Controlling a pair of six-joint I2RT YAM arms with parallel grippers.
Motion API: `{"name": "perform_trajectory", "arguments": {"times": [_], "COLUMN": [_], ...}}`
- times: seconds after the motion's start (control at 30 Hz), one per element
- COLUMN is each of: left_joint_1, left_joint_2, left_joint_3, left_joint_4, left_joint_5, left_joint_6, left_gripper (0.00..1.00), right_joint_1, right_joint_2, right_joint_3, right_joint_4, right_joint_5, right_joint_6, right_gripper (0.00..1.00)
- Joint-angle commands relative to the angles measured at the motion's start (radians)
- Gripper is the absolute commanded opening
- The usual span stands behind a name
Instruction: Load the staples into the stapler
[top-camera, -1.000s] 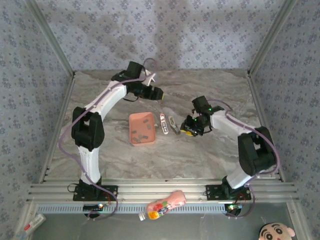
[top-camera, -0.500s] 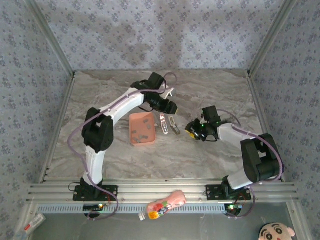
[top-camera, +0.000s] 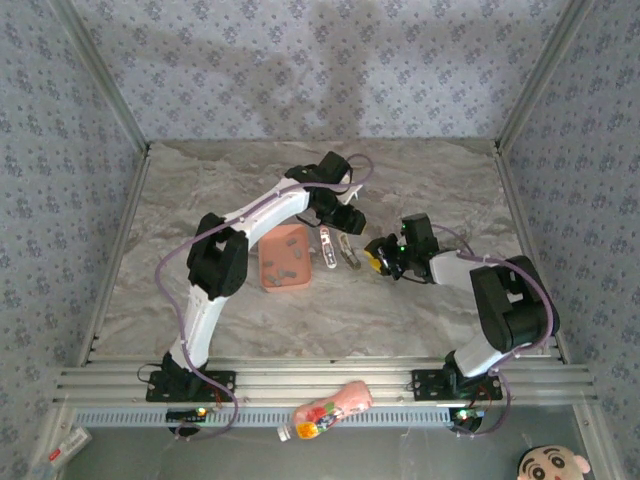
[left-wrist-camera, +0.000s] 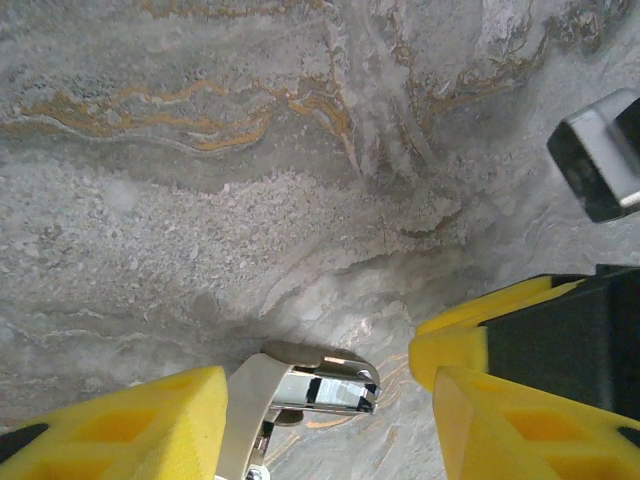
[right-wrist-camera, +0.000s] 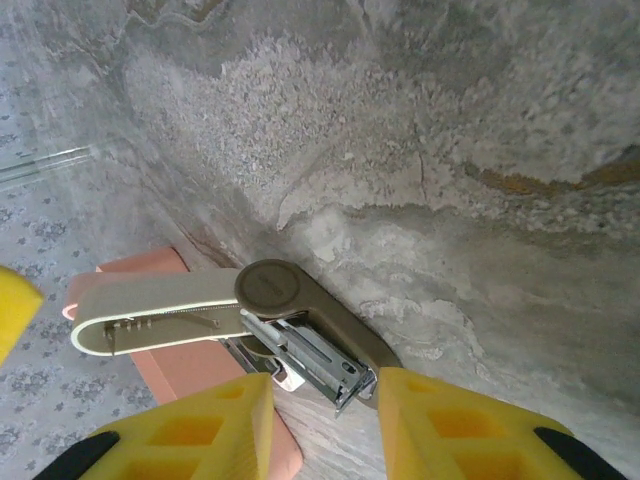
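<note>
Marble table (top-camera: 430, 180), opened stapler (top-camera: 338, 248) (tray (top-camera: 285, 258) beside)

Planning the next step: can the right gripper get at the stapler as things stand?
Probably yes. The stapler lies open on the table, its metal end just ahead of the spread fingers of the right gripper, with nothing in between. The left gripper hovers close by.

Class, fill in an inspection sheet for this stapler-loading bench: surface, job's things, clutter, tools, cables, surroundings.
Surface: marbled table.
Job's things: stapler lying open beside tray; staples in tray.
Clutter: bottle and cartoon-face toy beyond the table's near edge.
Tools: left tool open at stapler; right tool just short of stapler's end, holding nothing.
Cables: purple cables hanging in loose loops.
Surroundings: patterned walls, metal frame.
</note>
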Motion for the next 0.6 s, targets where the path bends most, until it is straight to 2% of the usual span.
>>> {"name": "perform_trajectory", "arguments": {"times": [0.0,0.57], "left_joint_1": [0.005,0.004], "left_joint_2": [0.016,0.072], "left_joint_3": [0.035,0.067], "left_joint_4": [-0.054,-0.112], "left_joint_5": [-0.029,0.051], "left_joint_6": [0.017,0.035], "left_gripper": [0.57,0.56], "right_joint_1": [0.012,0.036], "right_joint_2": [0.034,0.114], "right_joint_3": [0.002,0.039], "right_joint_4": [0.033,0.004], "right_joint_5": [-0.02,-0.036], "right_joint_6": [0.05,0.066], "right_gripper": [0.34,0.29]}}
